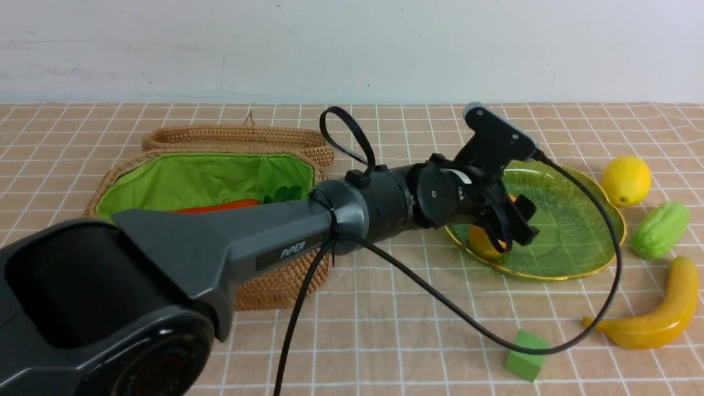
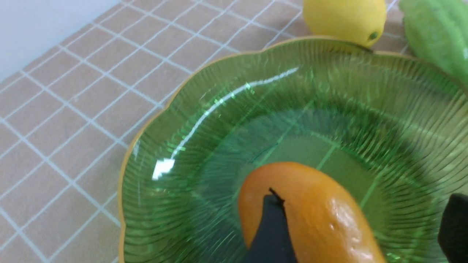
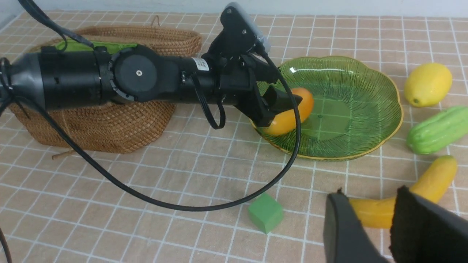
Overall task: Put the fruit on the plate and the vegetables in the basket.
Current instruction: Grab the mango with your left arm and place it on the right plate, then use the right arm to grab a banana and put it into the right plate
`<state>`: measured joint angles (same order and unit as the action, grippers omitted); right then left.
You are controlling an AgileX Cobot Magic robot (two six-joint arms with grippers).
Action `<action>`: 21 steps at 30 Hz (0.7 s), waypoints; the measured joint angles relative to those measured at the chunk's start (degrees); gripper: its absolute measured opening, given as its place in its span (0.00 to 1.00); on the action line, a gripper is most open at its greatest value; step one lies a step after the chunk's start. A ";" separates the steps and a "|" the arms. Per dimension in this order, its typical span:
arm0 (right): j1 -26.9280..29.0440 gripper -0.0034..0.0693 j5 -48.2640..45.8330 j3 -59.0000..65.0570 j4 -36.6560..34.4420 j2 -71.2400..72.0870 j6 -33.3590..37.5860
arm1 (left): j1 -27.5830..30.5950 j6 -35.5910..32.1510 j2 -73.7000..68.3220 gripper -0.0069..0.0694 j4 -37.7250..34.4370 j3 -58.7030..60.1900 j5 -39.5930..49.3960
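Observation:
My left gripper [image 1: 510,224] hangs over the near-left part of the green glass plate [image 1: 572,220], jaws open around the orange-yellow mango [image 1: 483,242]. The mango lies in the plate. In the left wrist view one finger overlaps the mango [image 2: 310,208] and the other stands well apart from it. The lemon [image 1: 626,180] and bumpy green gourd [image 1: 659,229] lie right of the plate, and the banana [image 1: 654,313] lies nearer. The wicker basket [image 1: 275,280] holds the carrot [image 1: 220,206]. The radish and eggplant are hidden. My right gripper [image 3: 370,193] is open above the banana [image 3: 431,182].
A small green cube [image 1: 526,355] sits on the cloth in front of the plate. The left arm's black cable [image 1: 440,300] loops over the table between basket and cube. The basket lid [image 1: 236,136] lies open behind the basket.

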<state>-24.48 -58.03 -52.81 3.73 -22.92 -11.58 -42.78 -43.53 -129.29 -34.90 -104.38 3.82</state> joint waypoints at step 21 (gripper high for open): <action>4.00 0.34 4.81 0.00 8.78 -35.66 -2.56 | -0.42 45.48 37.94 0.07 32.57 0.69 56.40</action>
<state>-20.48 -53.22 -52.81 12.51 -58.59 -14.15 -43.20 1.95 -91.35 -2.33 -103.69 60.22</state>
